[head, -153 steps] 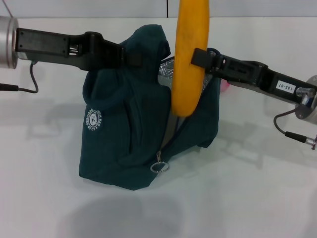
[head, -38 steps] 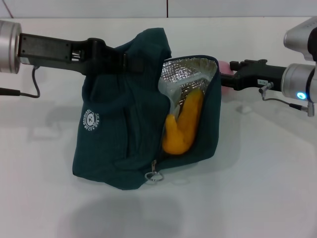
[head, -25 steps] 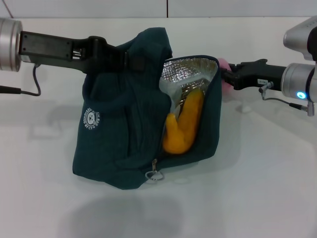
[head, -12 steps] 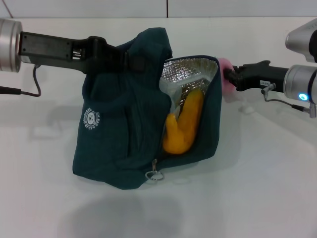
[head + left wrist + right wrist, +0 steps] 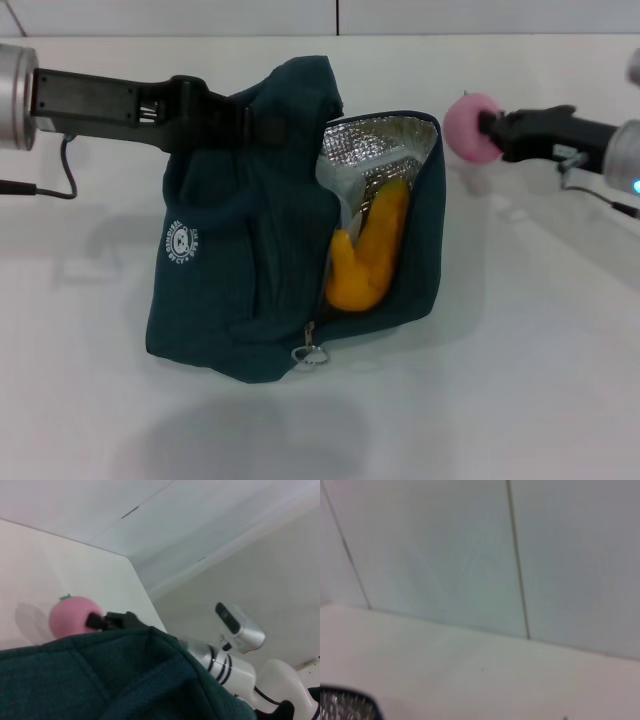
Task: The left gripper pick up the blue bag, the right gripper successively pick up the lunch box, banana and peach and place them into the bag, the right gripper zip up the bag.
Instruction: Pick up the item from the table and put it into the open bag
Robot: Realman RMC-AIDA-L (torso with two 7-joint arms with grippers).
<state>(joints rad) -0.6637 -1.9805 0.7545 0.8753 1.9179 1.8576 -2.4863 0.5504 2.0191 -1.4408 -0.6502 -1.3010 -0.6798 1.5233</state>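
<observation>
Progress looks well past halfway, judging by how things lie: the banana (image 5: 368, 250) already sits inside the blue bag (image 5: 250, 270), the peach (image 5: 470, 127) is in hand but not yet in, and the zip is still undone.

Nearest on the table (image 5: 520, 380), the ring zipper pull (image 5: 309, 352) hangs at the low front edge of the bag. Behind it the bag's mouth gapes open to the right, showing silver foil lining (image 5: 375, 150). The banana stands on end against that lining, with a pale, clear edge beside it that may be the lunch box; I cannot tell for sure.

Farther back on the left, the left gripper (image 5: 235, 120) is clamped on the bag's upper fabric, holding it up.

On the far right, the right gripper (image 5: 490, 128) is closed on the peach, still down on the table and just beside the bag's open rim, not touching it. The left wrist view shows the same fruit (image 5: 72, 621) pinched beyond the bag's edge (image 5: 125, 680).

Left to do, as I judge it: drop the peach in, then zip up.
</observation>
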